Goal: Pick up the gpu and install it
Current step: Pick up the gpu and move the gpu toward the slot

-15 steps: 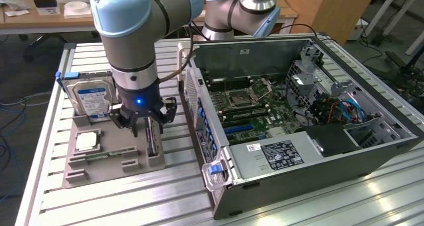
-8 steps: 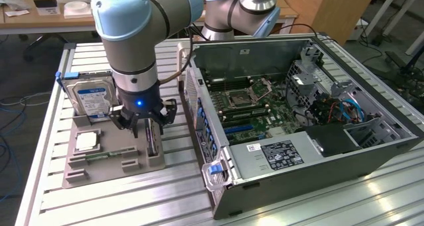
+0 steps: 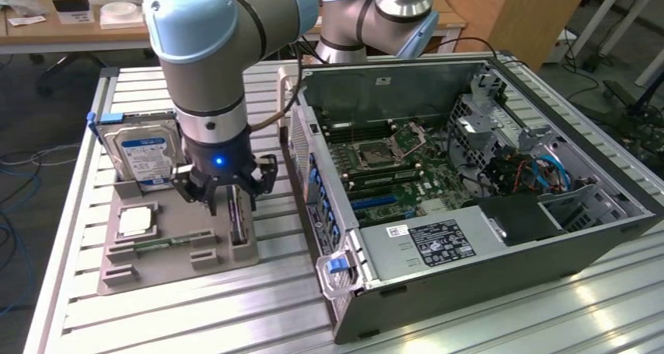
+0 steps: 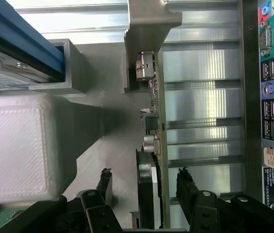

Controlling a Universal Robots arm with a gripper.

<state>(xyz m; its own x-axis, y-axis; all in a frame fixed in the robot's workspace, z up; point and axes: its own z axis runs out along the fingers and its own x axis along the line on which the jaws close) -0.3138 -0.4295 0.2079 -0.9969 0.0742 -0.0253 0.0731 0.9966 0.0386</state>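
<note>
The gripper (image 4: 145, 180) stood fully open and held nothing. Its two fingers (image 4: 105, 180) straddled the gpu (image 4: 149, 194), one on each side, with a clear gap to either face.

The likeliest trouble from here was an uneven close. The card looked slightly nearer one finger than the other, so that finger would probably touch first and tip the thin board in its slot. A high or shallow grip could also let it slip or twist on lifting.

The gpu (image 3: 239, 222) stood on edge in the grey tray (image 3: 155, 270), directly beneath the gripper (image 3: 230, 200) and between its tips. The hard drive (image 3: 145, 155) stood upright at the tray's far end, and the open case (image 3: 467, 175) lay just beside the tray, toward the exterior view's right.
</note>
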